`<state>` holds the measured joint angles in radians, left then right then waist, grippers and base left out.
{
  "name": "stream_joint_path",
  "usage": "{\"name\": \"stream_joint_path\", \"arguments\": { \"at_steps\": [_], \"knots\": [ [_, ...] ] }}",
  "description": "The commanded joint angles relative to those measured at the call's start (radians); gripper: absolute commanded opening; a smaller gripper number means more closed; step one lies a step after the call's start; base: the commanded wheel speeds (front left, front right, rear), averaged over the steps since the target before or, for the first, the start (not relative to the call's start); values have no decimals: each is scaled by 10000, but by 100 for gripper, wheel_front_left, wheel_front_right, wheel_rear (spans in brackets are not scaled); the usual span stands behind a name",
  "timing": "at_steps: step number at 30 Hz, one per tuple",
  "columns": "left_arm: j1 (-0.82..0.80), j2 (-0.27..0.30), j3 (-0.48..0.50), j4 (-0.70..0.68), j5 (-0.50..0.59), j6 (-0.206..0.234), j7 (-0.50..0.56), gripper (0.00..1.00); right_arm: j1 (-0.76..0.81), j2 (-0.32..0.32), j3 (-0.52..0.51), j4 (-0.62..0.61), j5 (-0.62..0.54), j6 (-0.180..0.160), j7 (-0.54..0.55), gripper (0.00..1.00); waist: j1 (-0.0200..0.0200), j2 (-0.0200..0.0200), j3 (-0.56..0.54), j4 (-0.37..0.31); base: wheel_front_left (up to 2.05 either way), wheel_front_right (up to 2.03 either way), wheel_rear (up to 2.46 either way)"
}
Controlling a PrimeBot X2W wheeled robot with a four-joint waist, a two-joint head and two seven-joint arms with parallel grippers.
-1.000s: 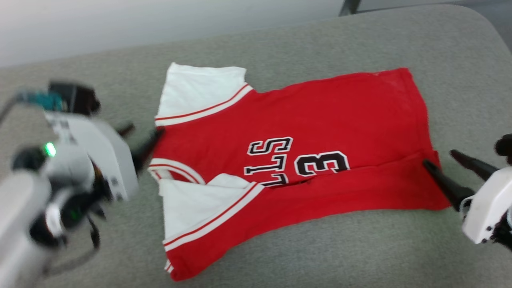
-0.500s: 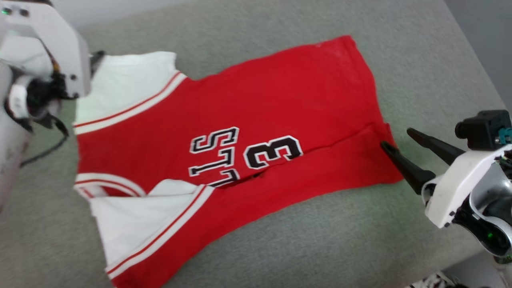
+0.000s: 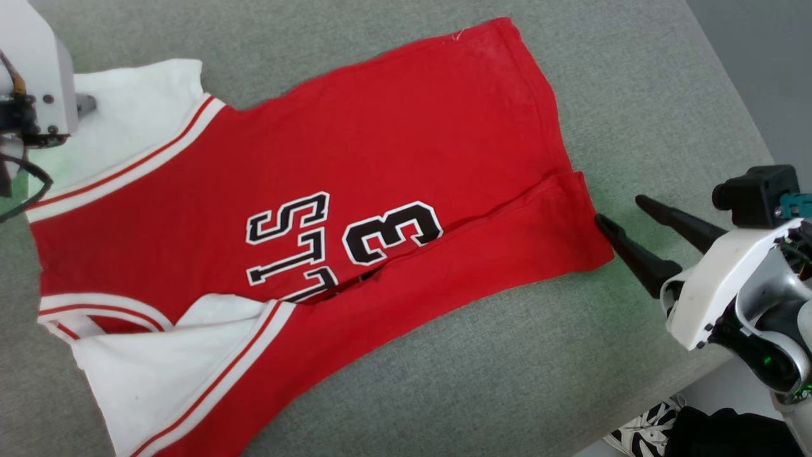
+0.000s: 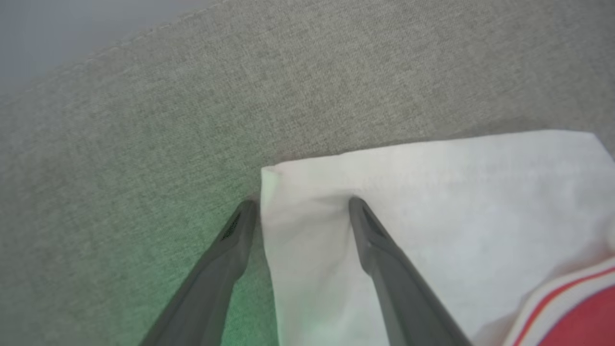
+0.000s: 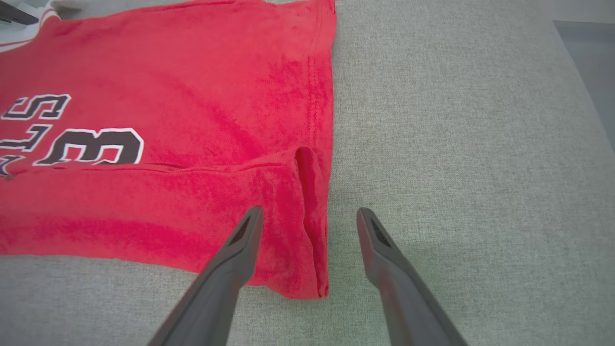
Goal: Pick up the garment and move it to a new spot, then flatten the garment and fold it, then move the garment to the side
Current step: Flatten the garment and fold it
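Your red jersey garment (image 3: 380,127) with white sleeves, flat on the grey fabric desk (image 3: 634,95) — "LS" and "3" legible, left hand (image 4: 300,204) open astride a sleeve corner, right hand (image 5: 310,214) open astride the hem

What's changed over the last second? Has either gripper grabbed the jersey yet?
No grab yet. The left gripper moved from the neck edge of the jersey out to the far white sleeve. It now straddles that sleeve's corner, open. The head camera also shifted. Unchanged: the right gripper is open at the hem corner, and the jersey lies with its near side folded over.
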<state>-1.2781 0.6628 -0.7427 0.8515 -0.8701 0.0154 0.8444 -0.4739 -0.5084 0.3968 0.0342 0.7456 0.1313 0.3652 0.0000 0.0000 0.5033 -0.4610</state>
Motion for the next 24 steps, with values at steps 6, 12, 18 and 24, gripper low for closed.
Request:
{"name": "stream_joint_path", "arguments": {
  "at_steps": [6, 12, 18, 24],
  "knots": [
    [551, -667, -389, 437, -210, -323, 542, 0, -500, -173, 101, 76, 216, -12, -169, 100, 0, 0, 129, 151, 0, 0, 0],
    [215, -822, -388, 433, -168, -387, 337, 0, -1596, -135, 178, 245, 347, -12, -42, 100, 0, 0, 312, 444, 0, 0, 0],
    [-159, -1236, -453, 252, -106, -571, 104, 0, -3667, 246, 587, 1454, 628, -12, 998, 100, 0, 0, 641, 1005, 0, 0, 0],
    [-550, -1700, -565, 287, -9, -681, -68, 0, -5941, 543, 913, 4204, 507, -12, 2112, 100, 0, 0, 1059, 1697, 0, 0, 0]
  ]
}}
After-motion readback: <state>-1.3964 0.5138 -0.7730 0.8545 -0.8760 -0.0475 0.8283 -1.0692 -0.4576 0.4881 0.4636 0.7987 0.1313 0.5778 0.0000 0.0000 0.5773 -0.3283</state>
